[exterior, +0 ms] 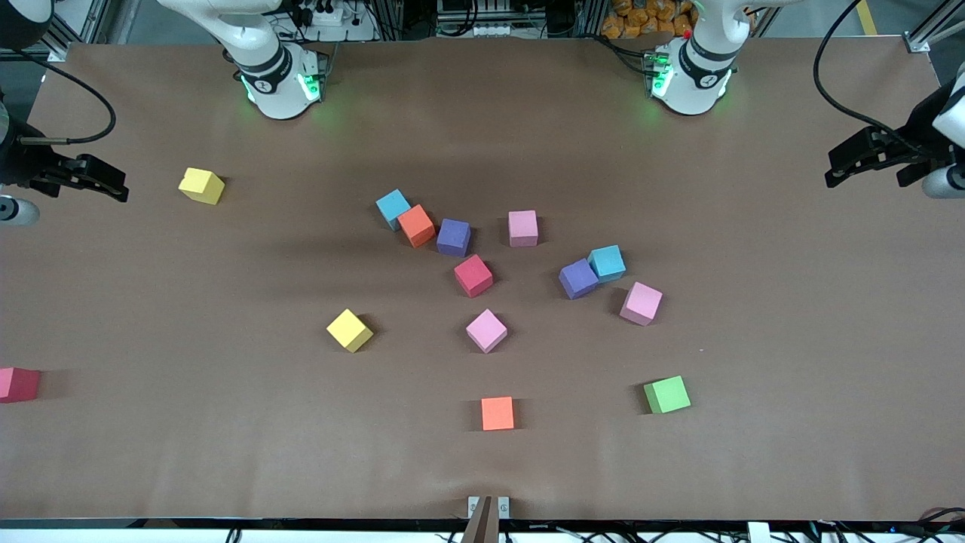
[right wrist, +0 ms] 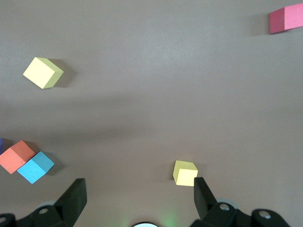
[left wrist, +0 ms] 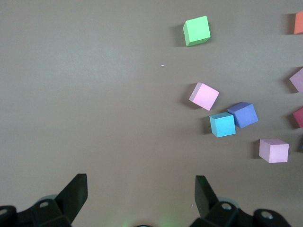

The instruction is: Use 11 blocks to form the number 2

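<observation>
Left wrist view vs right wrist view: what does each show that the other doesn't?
Only the left wrist view: the green block, a touching light blue and purple pair, two whole pink blocks.
Only the right wrist view: two yellow blocks, a touching orange and light blue pair.
Both: brown table, own open fingers.

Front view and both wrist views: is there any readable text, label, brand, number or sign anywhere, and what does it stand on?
None can be read.
The blocks have plain coloured faces, with no letters or digits.
The table cover is bare brown, without print.
A small dark mark on each arm base ring near the green lights is too small to read.
The left gripper and right gripper show no label.
</observation>
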`<act>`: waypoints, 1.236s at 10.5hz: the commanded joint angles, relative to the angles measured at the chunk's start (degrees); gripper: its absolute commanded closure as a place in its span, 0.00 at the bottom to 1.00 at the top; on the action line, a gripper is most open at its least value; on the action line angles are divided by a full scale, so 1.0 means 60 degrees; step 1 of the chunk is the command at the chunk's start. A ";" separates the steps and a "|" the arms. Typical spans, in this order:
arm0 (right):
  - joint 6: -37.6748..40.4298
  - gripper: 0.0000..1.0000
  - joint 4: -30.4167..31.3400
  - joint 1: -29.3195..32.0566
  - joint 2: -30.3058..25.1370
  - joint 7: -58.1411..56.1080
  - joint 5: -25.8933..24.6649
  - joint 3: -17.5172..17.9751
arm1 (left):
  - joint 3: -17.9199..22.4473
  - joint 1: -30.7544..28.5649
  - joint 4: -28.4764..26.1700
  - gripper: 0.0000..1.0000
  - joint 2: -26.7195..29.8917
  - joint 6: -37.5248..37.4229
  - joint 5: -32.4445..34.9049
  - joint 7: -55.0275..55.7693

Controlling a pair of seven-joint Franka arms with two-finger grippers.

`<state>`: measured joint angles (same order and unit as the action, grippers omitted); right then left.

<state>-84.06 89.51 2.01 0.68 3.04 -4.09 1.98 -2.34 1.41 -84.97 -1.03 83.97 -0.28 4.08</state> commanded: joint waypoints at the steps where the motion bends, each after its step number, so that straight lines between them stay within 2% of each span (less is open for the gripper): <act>1: 0.0079 0.00 -0.0182 0.0090 0.0106 0.0036 0.0080 0.0094 | -0.0020 -0.0016 0.0304 0.00 -0.0544 -0.0226 0.0193 0.0022; 3: 0.0079 0.00 -0.0080 0.0076 0.0120 0.0006 0.0124 0.0109 | -0.0035 -0.0045 0.0057 0.00 -0.1187 -0.0139 0.0033 0.0313; 4: 0.0093 0.00 -0.0036 0.0076 0.0164 0.0021 0.0124 0.0124 | -0.0078 -0.0002 -0.0525 0.00 -0.1234 0.0471 0.0018 0.0997; 5: 0.0108 0.00 0.0066 0.0076 0.0179 0.0021 0.0124 0.0124 | -0.0325 -0.0001 -0.1633 0.00 -0.1046 0.1753 -0.0258 0.1714; 6: 0.0108 0.00 0.0125 0.0032 0.0193 0.0006 0.0153 0.0138 | -0.0400 0.0013 -0.2282 0.00 -0.0928 0.2505 -0.0333 0.2128; 11: 0.0123 0.00 0.0228 -0.0977 0.0588 0.0006 0.0329 0.0138 | -0.1424 0.0013 -0.3035 0.00 -0.0898 0.3215 -0.0510 0.3871; 13: -0.0023 0.00 0.0272 -0.1328 0.0982 0.0021 0.0737 0.0138 | -0.2199 0.0013 -0.3530 0.00 -0.0913 0.4060 -0.0539 0.5244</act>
<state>-83.84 91.20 -5.00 4.82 3.01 -1.61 2.90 -12.91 1.70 -101.96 -8.48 104.45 -2.10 30.78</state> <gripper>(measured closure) 0.000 0.000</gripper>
